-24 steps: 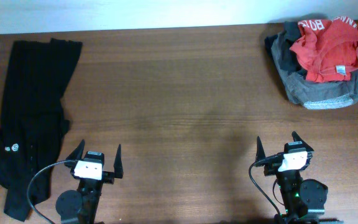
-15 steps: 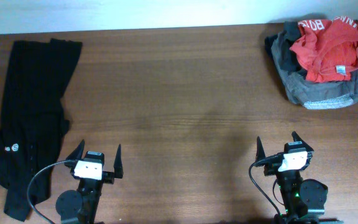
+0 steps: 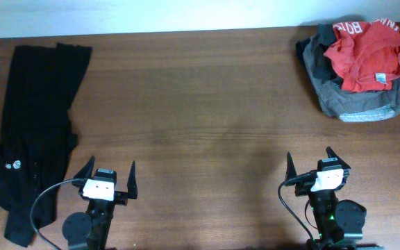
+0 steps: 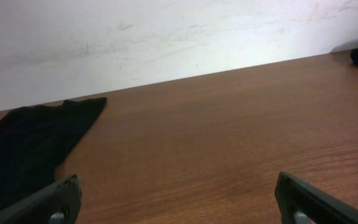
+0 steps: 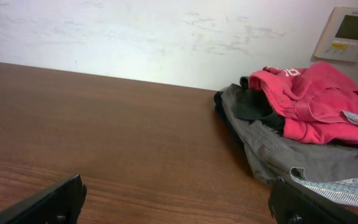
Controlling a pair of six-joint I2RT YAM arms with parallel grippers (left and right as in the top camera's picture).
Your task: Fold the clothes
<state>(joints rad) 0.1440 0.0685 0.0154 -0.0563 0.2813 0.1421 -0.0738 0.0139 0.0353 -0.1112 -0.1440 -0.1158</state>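
Black garment (image 3: 37, 125) lies long-axis far-to-near along the table (image 3: 200, 104) left edge, just left of the wide-open, empty left gripper (image 3: 108, 172); right gripper (image 3: 312, 160), also wide and empty, sits well apart.

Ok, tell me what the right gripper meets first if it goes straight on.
Only bare table at first for the right gripper. Further on, probably the left edge of the grey garment, in line with its right side. The centre line may pass just left of it, toward the wall.
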